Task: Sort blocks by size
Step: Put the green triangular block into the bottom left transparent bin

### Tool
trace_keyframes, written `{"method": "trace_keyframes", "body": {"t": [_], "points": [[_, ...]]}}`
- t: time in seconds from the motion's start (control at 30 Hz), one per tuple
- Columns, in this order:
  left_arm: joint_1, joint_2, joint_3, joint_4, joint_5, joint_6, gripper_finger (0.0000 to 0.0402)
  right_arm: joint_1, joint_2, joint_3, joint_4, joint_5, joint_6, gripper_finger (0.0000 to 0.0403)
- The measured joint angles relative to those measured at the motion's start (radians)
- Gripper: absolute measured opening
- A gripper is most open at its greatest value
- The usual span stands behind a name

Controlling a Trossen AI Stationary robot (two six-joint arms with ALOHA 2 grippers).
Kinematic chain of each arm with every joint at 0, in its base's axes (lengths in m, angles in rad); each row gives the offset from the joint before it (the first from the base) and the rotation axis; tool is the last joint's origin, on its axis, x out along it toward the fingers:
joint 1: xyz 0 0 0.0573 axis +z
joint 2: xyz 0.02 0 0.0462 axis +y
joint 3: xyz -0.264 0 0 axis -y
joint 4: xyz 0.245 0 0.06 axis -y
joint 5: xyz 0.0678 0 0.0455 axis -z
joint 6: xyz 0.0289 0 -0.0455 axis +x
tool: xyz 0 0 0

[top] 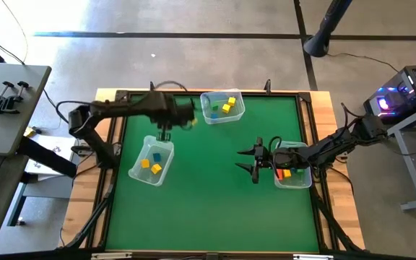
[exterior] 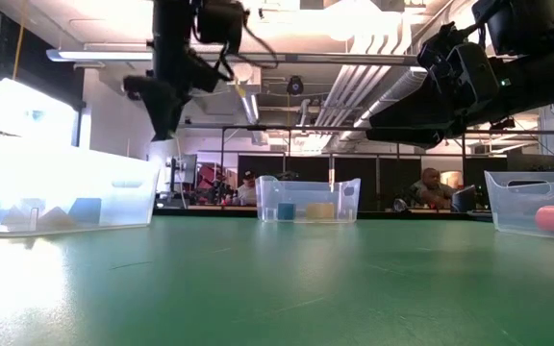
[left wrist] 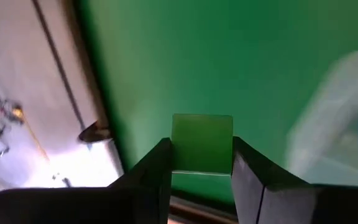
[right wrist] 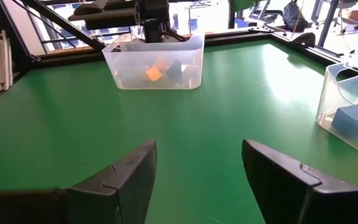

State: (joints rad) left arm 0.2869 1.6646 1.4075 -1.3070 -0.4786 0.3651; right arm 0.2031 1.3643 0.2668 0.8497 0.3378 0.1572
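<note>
One small green cube (left wrist: 202, 144) is riding pinched between the left gripper (left wrist: 201, 171) fingers, moving over the green table top; release comes next. Right gripper (right wrist: 199, 171) is waiting, fingers spread.

No readable text, label, brand, number or sign appears anywhere on the table, bins or arms.

Left pincer (left wrist: 201, 177) clamped, right pincer (right wrist: 197, 180) agape
</note>
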Motion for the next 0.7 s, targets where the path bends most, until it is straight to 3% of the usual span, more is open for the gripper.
{"method": "trace_keyframes", "body": {"t": [0.3, 0.47, 0.7], "points": [[-0.285, -0.001, -0.06, -0.053, 0.108, -0.16, 0.0095, 0.0, 0.0, 0.0, 0.0, 0.002, -0.008, 0.0233], [-0.34, -0.001, -0.155, -0.084, 0.258, -0.242, 0.0095, 0.0, 0.0, 0.0, 0.0, 0.007, -0.007, 0.0233], [-0.367, -0.001, -0.365, -0.01, 0.337, -0.249, 0.0095, 0.0, 0.0, 0.0, 0.0, 0.007, -0.005, 0.0233]]}}
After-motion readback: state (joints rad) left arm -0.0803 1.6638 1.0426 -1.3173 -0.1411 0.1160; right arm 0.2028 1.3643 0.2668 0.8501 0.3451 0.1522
